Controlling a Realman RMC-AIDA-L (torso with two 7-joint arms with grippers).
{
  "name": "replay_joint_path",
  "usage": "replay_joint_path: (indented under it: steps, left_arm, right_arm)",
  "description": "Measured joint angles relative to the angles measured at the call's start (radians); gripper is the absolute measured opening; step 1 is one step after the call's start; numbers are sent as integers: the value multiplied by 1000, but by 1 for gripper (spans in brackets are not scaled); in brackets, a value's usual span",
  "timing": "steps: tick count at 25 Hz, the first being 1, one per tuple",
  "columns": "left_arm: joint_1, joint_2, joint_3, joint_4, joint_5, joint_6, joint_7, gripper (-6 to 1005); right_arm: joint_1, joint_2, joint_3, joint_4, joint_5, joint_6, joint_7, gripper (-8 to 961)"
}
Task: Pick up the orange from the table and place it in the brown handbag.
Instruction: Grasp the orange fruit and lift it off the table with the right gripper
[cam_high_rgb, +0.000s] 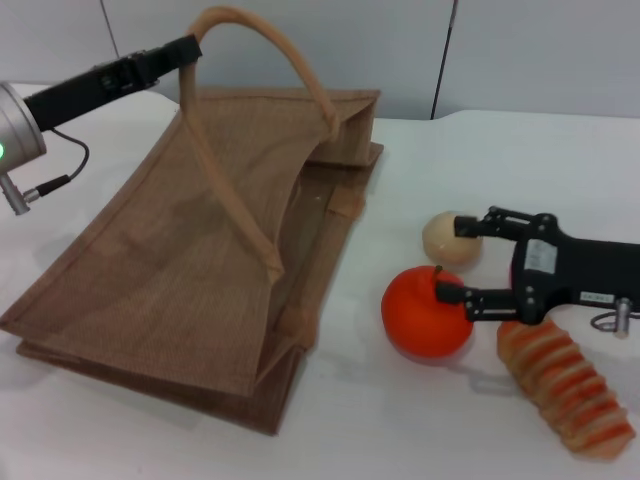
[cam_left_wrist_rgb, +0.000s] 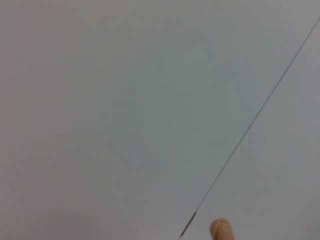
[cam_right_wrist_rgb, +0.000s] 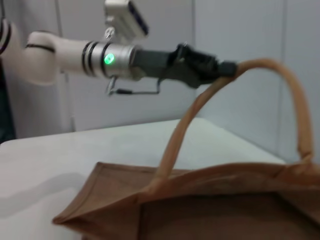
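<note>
The orange (cam_high_rgb: 426, 311) sat on the table (cam_high_rgb: 420, 430) just beside the brown handbag (cam_high_rgb: 200, 260), off the bag's open-mouth side, and that bag served as the anchor for everything else. The left gripper (cam_high_rgb: 190, 47) was up above the far corner of the bag, clenched on one arched handle (cam_high_rgb: 268, 60) and holding it aloft, so the near wall of the bag was drawn up and the mouth gaped toward the fruit. The right gripper (cam_high_rgb: 455, 262) hung on the side of the orange away from the bag, its jaws spread wide: one fingertip hovered above the orange near the stem nub, the other reached across toward a pale beige ball (cam_high_rgb: 448, 238) that rested just beyond the orange. Nothing was yet held there. A striped ridged bread piece (cam_high_rgb: 565, 385) lay farther from the bag still, close under the right arm. The step in hand looked to be the approach to the pick, with the grasp not yet made. The next move seemingly called for shifting those spread jaws so both straddled the orange alone, clear of the ball, then closing, lifting, and carrying the fruit the short way into the bag's held-open mouth.
</note>
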Motion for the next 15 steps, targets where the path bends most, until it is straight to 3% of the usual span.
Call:
replay_joint_path:
  steps: [9,15]
  left_arm:
    - [-4,0,-22,-1,-1,-51,6,119]
    - [-2,0,-23,-1,-6,-56,6,119]
  right_arm:
    - [57,6,-67,90,-36,212,37,861]
    - [62,6,-84,94,-53,229,51,830]
